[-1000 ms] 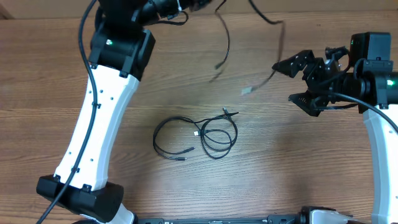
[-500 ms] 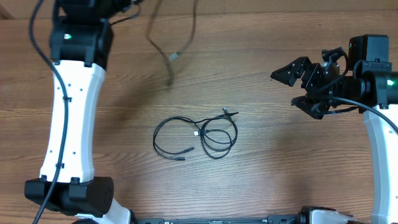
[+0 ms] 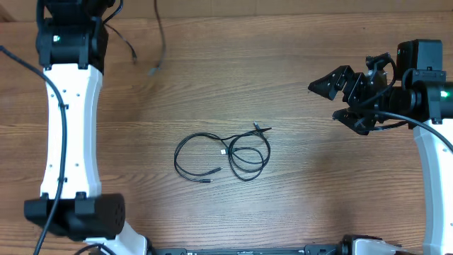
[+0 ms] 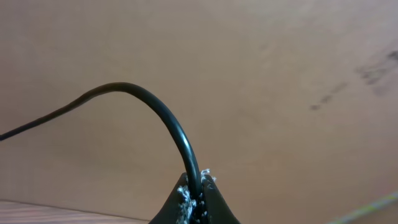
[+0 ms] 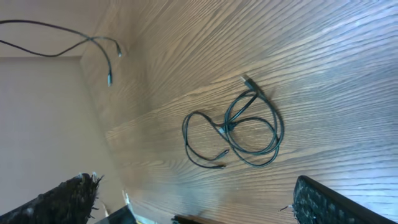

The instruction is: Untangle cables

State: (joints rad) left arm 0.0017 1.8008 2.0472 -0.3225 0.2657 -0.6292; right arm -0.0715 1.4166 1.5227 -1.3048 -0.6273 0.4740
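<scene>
A bunch of thin black cables (image 3: 225,154) lies as loose overlapping loops at the table's middle, and it also shows in the right wrist view (image 5: 233,127). My left gripper (image 4: 196,186) is shut on another thin black cable (image 4: 146,99), held high at the far left. That cable's loose ends hang in the air (image 3: 152,69), and they show in the right wrist view too (image 5: 107,59). In the overhead view the left jaws are hidden at the top edge. My right gripper (image 3: 335,99) is open and empty, well to the right of the bunch, and it also shows in its own wrist view (image 5: 202,205).
The white left arm (image 3: 67,120) stretches along the table's left side. The right arm (image 3: 425,92) sits at the right edge. The wooden table (image 3: 297,198) ends at a beige wall behind (image 5: 37,124).
My left arm has swung from the upper middle to the far left, carrying the held cable; its hanging ends moved left with it. The right gripper and the bunch have stayed put.
</scene>
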